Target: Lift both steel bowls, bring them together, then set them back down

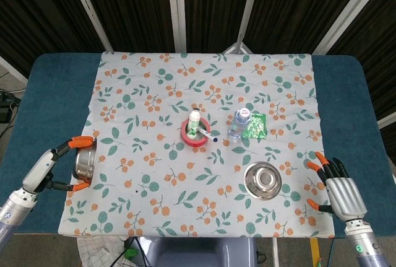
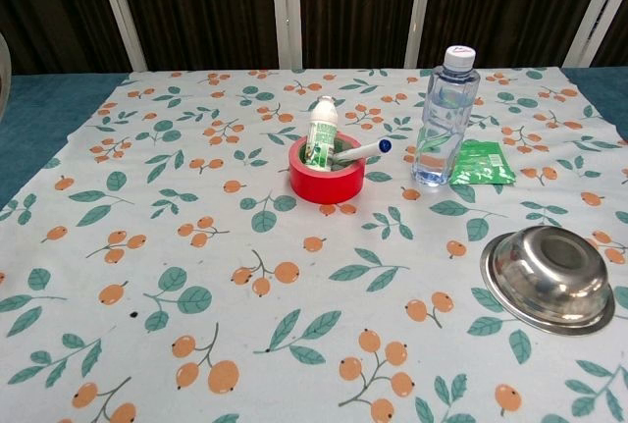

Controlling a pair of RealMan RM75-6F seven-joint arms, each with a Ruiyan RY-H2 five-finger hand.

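two round steel bowls are on show: one shiny steel bowl (image 1: 84, 163) is gripped by the robot's left hand (image 1: 48, 168) at the left edge of the floral tablecloth (image 1: 154, 93), tipped on its side and clear of the cloth, orange-tipped fingers (image 1: 81, 141) clamped over its rim. the second steel bowl (image 1: 262, 179) sits upside down on the cloth at front right, well apart from the first. the right hand (image 1: 340, 192) hovers just beside the cloth's right edge, near that bowl, fingers spread and holding nothing. at the centre stands one red roll of tape (image 2: 327, 180) with one small white bottle with a green label (image 2: 321, 132) and one white marker with a blue cap (image 2: 362, 151) standing inside it. just to its right rises one clear plastic water bottle with a white cap (image 2: 441, 114), and one green foil packet (image 2: 481, 162) lies flat beside that. print on the labels and packet is too small to read.
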